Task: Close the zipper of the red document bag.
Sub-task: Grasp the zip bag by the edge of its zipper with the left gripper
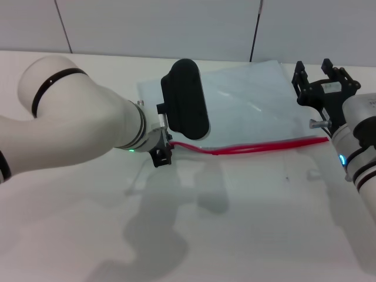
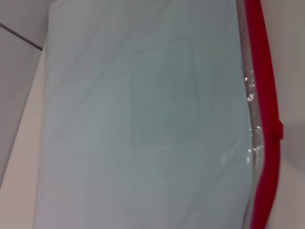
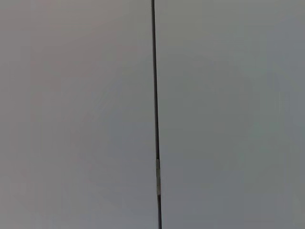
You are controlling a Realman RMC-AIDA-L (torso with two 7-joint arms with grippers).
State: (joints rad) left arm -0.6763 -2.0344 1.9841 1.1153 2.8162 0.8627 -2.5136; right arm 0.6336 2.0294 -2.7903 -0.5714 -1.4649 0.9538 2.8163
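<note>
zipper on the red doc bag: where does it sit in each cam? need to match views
Head view: the zipper runs along the near edge of the red document bag, between the left gripper and the right gripper.
Left wrist view: the zipper is a red band beside the pale plastic.
Right wrist view: not in it.
Shared landmark: the pouch's pale plastic.
</note>
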